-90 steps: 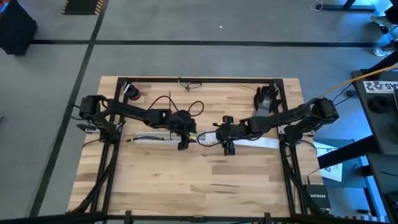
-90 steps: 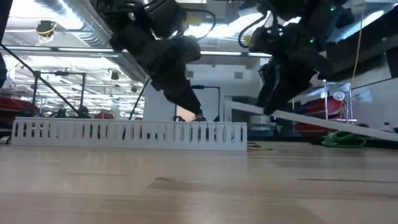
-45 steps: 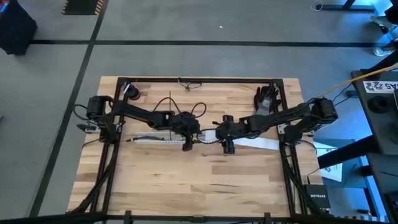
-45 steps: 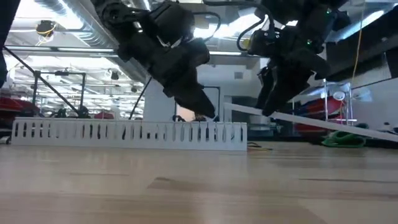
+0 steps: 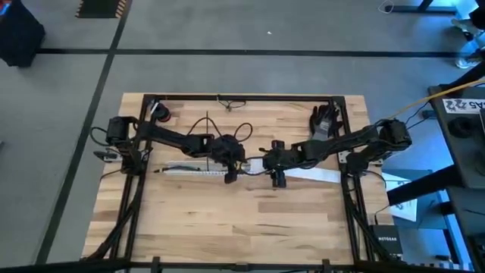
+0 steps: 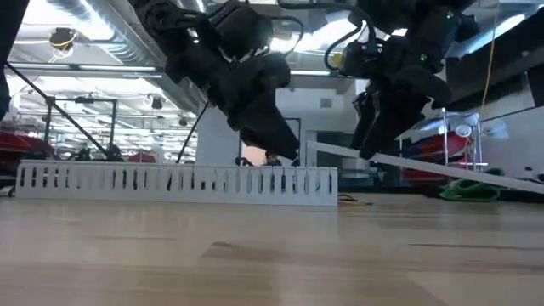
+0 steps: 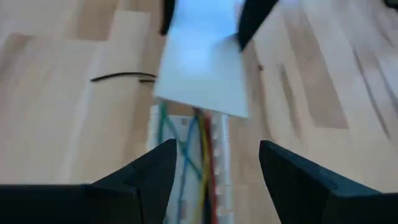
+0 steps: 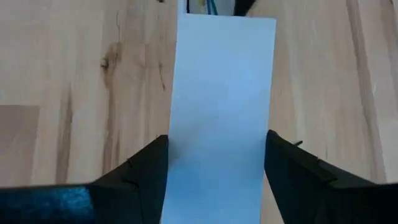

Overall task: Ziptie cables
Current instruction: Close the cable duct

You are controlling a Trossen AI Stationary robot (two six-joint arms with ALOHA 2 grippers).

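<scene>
The cables [image 7: 186,155] lie in the slotted white duct [image 6: 178,183] between the left gripper [image 7: 214,165]'s spread fingers, while the right gripper [image 8: 217,165]'s fingers clamp the flat white cover [image 8: 224,106] — seemingly the lid-closing step, no ziptie visible — so next the cover must align over the duct.

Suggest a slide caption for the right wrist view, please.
Right gripper holds a flat white strip over the wooden table.

Matt wooden table [image 5: 250,212], smooth white plastic cover [image 8: 221,106]
</scene>
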